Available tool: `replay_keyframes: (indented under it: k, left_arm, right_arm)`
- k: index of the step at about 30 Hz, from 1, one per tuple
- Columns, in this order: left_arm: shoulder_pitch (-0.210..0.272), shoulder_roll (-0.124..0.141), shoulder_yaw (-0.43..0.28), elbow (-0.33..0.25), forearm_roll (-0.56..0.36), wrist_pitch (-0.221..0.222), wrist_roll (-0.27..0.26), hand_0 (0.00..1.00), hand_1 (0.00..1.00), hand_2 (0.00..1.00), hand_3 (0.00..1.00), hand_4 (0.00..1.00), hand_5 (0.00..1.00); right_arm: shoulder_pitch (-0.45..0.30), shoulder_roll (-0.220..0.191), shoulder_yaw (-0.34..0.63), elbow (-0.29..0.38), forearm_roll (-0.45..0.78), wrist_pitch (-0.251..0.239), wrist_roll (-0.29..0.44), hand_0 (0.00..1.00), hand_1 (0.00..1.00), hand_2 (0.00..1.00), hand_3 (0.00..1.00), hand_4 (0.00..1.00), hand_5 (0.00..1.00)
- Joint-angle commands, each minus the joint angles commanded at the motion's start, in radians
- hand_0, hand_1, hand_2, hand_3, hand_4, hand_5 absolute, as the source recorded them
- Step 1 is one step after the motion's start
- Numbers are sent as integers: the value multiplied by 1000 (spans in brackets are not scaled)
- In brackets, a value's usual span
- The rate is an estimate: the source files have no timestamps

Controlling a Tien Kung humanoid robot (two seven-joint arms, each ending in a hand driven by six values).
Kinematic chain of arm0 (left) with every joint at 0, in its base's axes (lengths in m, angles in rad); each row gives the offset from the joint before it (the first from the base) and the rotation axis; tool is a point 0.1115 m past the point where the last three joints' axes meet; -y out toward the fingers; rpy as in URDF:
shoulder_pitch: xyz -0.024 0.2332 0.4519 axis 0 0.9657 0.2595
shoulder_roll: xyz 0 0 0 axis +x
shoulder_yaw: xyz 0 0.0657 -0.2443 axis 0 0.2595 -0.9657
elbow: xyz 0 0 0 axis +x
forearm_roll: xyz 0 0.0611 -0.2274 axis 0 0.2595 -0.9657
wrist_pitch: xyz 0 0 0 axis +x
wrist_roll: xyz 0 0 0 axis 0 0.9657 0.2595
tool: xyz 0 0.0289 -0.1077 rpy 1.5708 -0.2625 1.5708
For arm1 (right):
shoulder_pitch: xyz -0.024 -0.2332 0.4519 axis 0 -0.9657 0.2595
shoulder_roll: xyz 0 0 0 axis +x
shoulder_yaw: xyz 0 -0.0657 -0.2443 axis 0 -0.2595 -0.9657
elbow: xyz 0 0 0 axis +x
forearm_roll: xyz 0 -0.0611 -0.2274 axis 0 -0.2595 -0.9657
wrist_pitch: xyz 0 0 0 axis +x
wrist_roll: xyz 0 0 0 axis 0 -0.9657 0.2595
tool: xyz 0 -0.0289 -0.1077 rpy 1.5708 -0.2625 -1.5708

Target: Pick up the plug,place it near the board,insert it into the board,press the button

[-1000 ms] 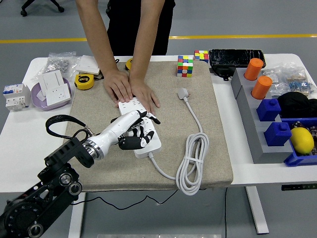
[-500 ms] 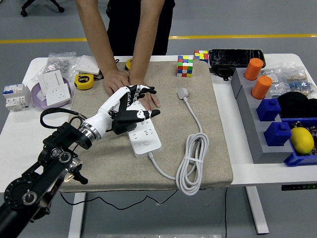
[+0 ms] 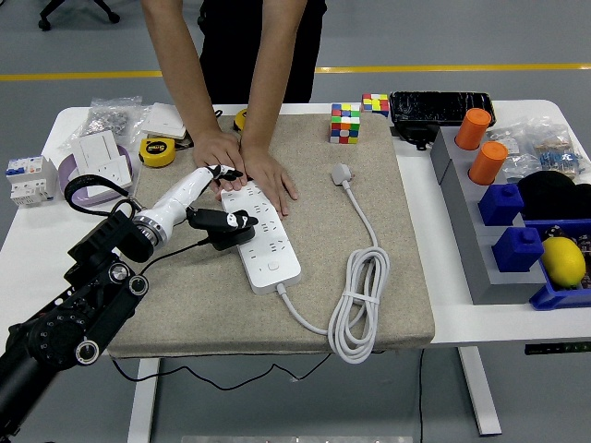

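the plug [image 3: 342,173] is already at the board, right by the left hand [image 3: 217,208], whose fingers rest loose at the board [image 3: 263,235].

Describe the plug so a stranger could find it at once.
Start at the tan mat covering the table's middle. Right of the white power strip held by a person's hands, a coiled white cable runs away from the robot. The plug is the black block with a thin black cable, at the strip's left edge.

The robot's black left arm reaches in from the lower left, its white-and-black left hand [image 3: 211,198] held low with fingers loosely spread, at the black plug by the power strip. The person's two hands [image 3: 245,169] lie flat, side by side.
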Motion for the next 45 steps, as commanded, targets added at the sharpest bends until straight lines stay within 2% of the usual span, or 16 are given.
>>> replay_keyframes:
  k: [3, 4, 9, 10, 15, 16, 21, 22, 27, 28, 32, 33, 34, 40, 45]
  left_arm:
    - [6, 1, 11, 1, 56, -25, 7, 963, 902, 775, 791, 998, 425]
    - [7, 1, 13, 2, 62, -26, 7, 930, 865, 763, 783, 998, 431]
    - [14, 1, 21, 7, 99, -18, 10, 930, 865, 763, 783, 998, 431]
    - [15, 2, 22, 7, 106, -14, 11, 798, 719, 652, 710, 998, 408]
    - [16, 2, 27, 6, 136, 18, 14, 798, 719, 652, 710, 998, 408]
    - [16, 2, 29, 5, 138, 27, 13, 577, 503, 473, 497, 998, 319]
    - [19, 3, 32, 3, 158, 52, 11, 577, 503, 473, 497, 998, 319]
    - [19, 4, 32, 2, 163, 51, 12, 438, 342, 397, 455, 973, 184]
    - [22, 7, 39, 1, 225, 27, 28, 438, 342, 397, 455, 973, 184]
    - [23, 7, 40, 2, 235, 23, 29, 381, 265, 379, 485, 867, 104]
    - [34, 7, 33, -13, 276, 17, 31, 381, 265, 379, 485, 867, 104]
    - [37, 8, 30, -21, 277, 19, 29, 381, 265, 379, 485, 867, 104]
    - [38, 9, 29, -26, 277, 22, 28, 366, 243, 371, 497, 811, 44]
    - [58, 10, 18, -51, 265, 36, 20, 364, 245, 363, 488, 787, 44]
    - [78, 7, 15, -67, 187, 43, 3, 364, 245, 363, 488, 787, 44]
  right_arm:
    - [-2, -1, 1, 0, -2, 0, -1, 859, 717, 710, 683, 998, 664]
    - [-2, -1, 1, 0, -2, 0, -1, 859, 717, 710, 682, 998, 664]
    - [-2, -1, -6, 0, 4, 0, 1, 859, 717, 710, 682, 998, 664]
    - [-1, -1, -8, 0, 6, 0, 2, 860, 717, 710, 681, 998, 663]
    - [1, -2, -4, 0, 4, 0, 1, 860, 717, 710, 681, 998, 663]
    - [1, -2, -2, 0, 2, 0, 0, 859, 717, 710, 682, 998, 663]
    - [0, -1, 6, 0, -4, 0, -1, 859, 717, 710, 682, 998, 663]
    - [0, -1, 6, 0, -4, 0, -1, 859, 717, 710, 681, 998, 663]
    - [2, -1, 2, 0, 2, -1, 1, 859, 717, 710, 681, 998, 663]
    - [2, -1, 2, 0, 2, -1, 1, 859, 717, 710, 682, 998, 663]
    - [2, -1, 3, 0, 2, -1, 1, 859, 717, 710, 682, 998, 663]
    - [2, -1, 5, 0, 0, -1, 0, 859, 717, 710, 682, 998, 663]
    - [2, -1, 6, 0, 0, -1, 0, 859, 717, 710, 681, 998, 663]
    - [1, 0, 7, 0, 0, -1, -1, 859, 716, 710, 681, 998, 664]
    - [2, 0, 4, 0, 4, -2, -1, 859, 716, 710, 681, 998, 664]
